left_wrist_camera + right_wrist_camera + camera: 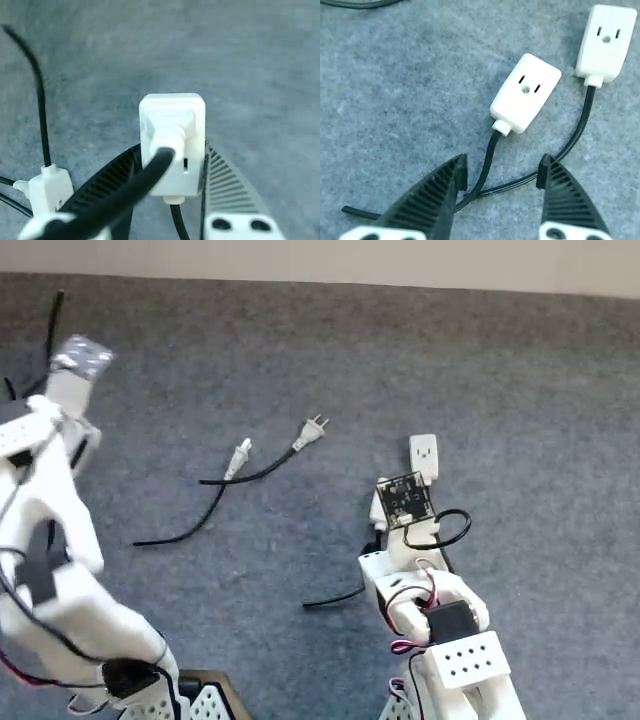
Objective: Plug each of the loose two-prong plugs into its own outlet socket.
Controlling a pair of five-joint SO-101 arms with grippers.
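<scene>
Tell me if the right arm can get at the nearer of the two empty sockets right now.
Probably yes. The right gripper is open just short of the nearer empty socket, nothing lying between them. Only black cord runs between the fingers, which might get caught in a grasp.

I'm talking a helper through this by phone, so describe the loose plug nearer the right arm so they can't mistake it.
Start at the grey carpet, where two white plugs on black cords lie mid-table. Yours is the right-hand plug, nearest the white outlet socket. It lies farther back than the other plug, which sits closer to the left arm.
</scene>
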